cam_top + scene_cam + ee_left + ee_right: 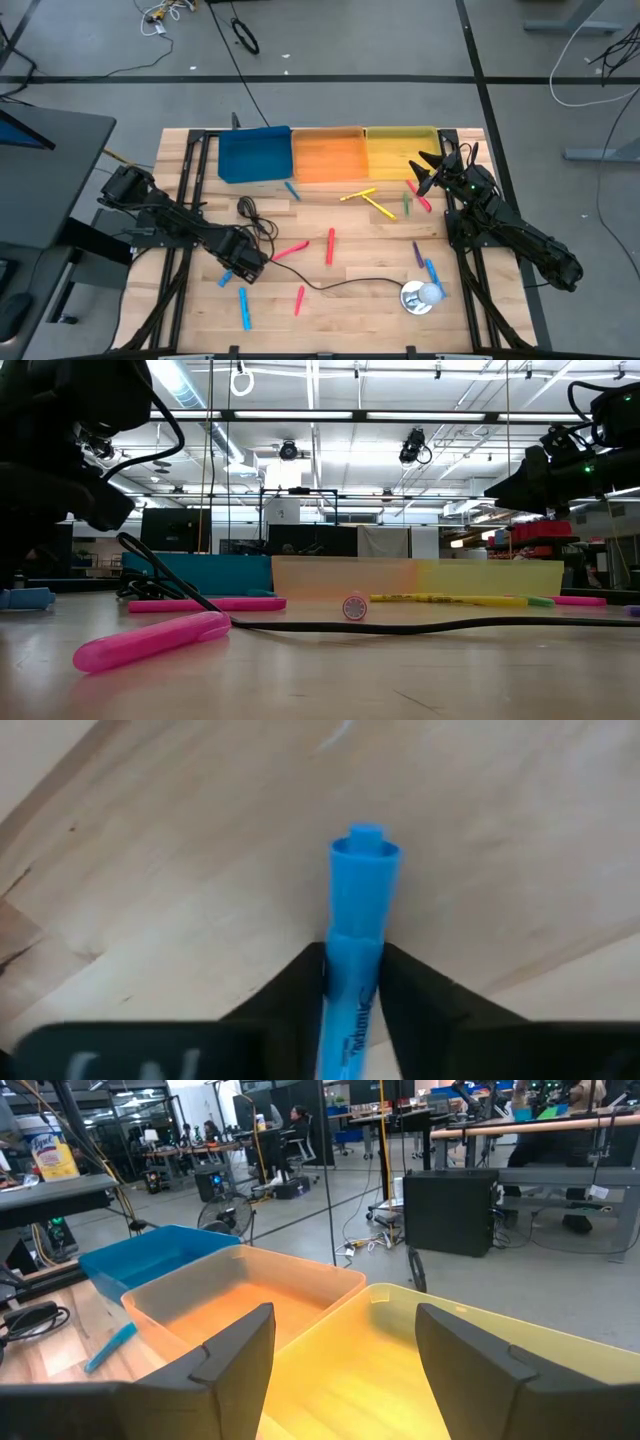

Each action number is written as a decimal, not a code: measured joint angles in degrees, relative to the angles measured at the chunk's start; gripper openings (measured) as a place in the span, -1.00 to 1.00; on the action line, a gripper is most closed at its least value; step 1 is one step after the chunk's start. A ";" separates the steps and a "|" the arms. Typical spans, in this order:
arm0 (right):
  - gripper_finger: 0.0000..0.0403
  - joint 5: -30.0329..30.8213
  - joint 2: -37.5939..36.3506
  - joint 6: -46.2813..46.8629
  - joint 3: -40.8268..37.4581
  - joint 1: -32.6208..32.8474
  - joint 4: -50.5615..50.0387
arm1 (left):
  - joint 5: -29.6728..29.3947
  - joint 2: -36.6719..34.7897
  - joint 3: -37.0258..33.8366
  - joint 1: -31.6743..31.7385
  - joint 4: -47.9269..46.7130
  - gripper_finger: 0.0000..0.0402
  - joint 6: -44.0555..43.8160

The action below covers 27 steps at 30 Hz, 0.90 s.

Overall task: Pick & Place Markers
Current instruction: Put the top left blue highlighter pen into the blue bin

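Left gripper clamped on blue marker, low on table, well short of blue tray. Right gripper apart over yellow tray. Risk: off-centre grip, marker pivoting loose during lift.

The blue marker's lower end is out of frame in the left wrist view.
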 joint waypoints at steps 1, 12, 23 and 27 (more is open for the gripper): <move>0.22 -0.01 -0.01 0.00 0.00 0.00 0.00 | -0.02 0.00 0.00 0.00 0.18 -0.60 0.36; 0.22 0.00 0.01 -0.01 0.00 0.00 0.00 | -1.22 -0.64 0.37 -0.24 -0.37 -0.68 3.52; 0.22 -0.01 0.00 0.00 0.00 0.00 0.00 | 1.98 -6.34 7.91 -0.68 -8.53 -0.68 19.15; 0.22 0.00 0.01 -0.01 0.00 0.00 0.00 | 2.51 -7.87 11.94 -0.50 -12.69 -0.68 23.81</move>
